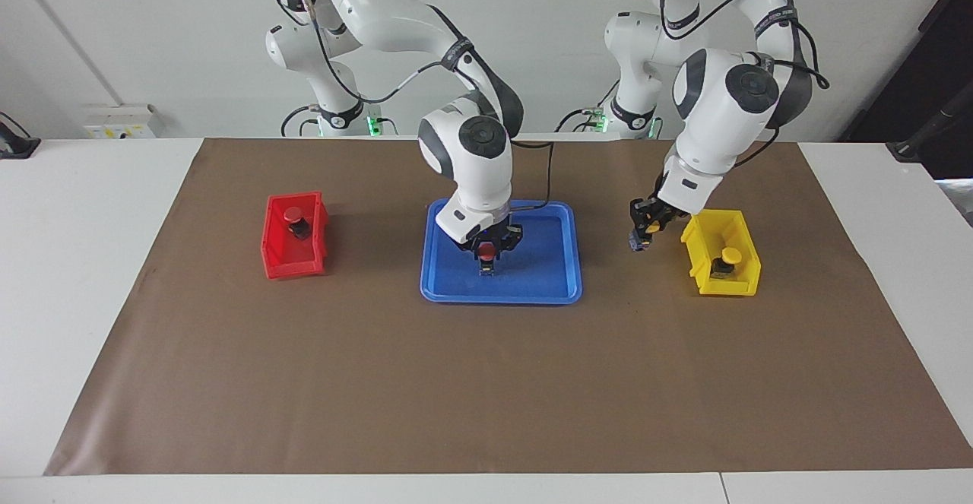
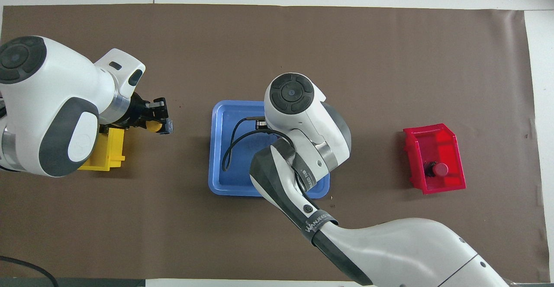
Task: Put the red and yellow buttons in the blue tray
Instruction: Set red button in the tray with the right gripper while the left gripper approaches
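Note:
My right gripper [image 1: 487, 258] is low over the blue tray [image 1: 547, 276], shut on a red button [image 1: 486, 251]; whether the button's base touches the tray floor I cannot tell. In the overhead view the right arm hides both, and the tray [image 2: 225, 166] shows beside it. My left gripper [image 1: 643, 236] is shut on a yellow button [image 1: 651, 228], up in the air over the brown mat between the yellow bin and the tray. The left gripper [image 2: 162, 122] and the yellow button [image 2: 152, 126] also show in the overhead view. A second red button [image 1: 296, 221] sits in the red bin. A second yellow button [image 1: 727, 258] sits in the yellow bin.
The small red bin [image 1: 275, 257] stands toward the right arm's end of the table, the small yellow bin [image 1: 741, 285] toward the left arm's end. A brown mat [image 1: 486, 382] covers the table. In the overhead view the left arm partly covers the yellow bin [image 2: 108, 150].

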You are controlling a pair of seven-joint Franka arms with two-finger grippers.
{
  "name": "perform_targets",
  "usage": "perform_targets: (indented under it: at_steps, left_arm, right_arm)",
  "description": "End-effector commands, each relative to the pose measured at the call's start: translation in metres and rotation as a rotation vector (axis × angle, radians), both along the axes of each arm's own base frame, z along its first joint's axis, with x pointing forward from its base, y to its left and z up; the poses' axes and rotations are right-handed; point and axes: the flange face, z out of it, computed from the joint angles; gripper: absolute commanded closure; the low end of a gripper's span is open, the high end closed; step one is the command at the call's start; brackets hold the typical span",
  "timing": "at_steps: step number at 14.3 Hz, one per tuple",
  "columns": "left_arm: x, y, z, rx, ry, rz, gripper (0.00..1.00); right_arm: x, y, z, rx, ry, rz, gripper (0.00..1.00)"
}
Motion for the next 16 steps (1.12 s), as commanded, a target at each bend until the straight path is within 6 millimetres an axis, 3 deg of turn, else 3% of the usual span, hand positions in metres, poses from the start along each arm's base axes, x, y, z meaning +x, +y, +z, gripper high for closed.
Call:
perform_targets:
  at_steps: [1,2,4,5,7,9,11,16]
  left_arm:
    - [-0.005,-0.036,-0.012,-0.019,-0.015,0.025,0.99]
    - [-0.008,-0.046,-0.013,-0.021,-0.022,0.019,0.99]
    - [-0.013,-0.063,-0.014,-0.028,-0.028,0.002,0.99]
    - [-0.017,-0.074,-0.015,-0.047,-0.027,-0.001,0.99]
    - [-0.020,-0.106,-0.026,-0.053,-0.036,0.003,0.99]
    - [-0.021,-0.132,-0.040,-0.039,-0.025,-0.004,0.99]
    - [-0.027,-0.154,-0.047,-0.030,-0.027,-0.015,0.99]
    - [-0.035,-0.197,-0.077,0.008,-0.005,-0.006,0.99]
  right_arm:
    - [-0.006,-0.005,0.004,-0.002,-0.020,0.003,0.50]
    - [-0.004,-0.006,0.006,0.005,-0.022,-0.005,0.35]
    - [0.007,-0.008,0.030,0.029,-0.044,-0.023,0.23]
    - [0.016,-0.024,0.052,0.035,-0.059,-0.041,0.23]
    - [0.030,-0.080,0.099,0.039,-0.083,-0.093,0.25]
    - [0.032,-0.141,0.125,0.008,-0.038,-0.023,0.25]
    - [0.020,-0.215,0.132,-0.011,0.001,-0.013,0.25]
    - [-0.044,-0.345,0.117,0.008,0.019,0.157,0.25]
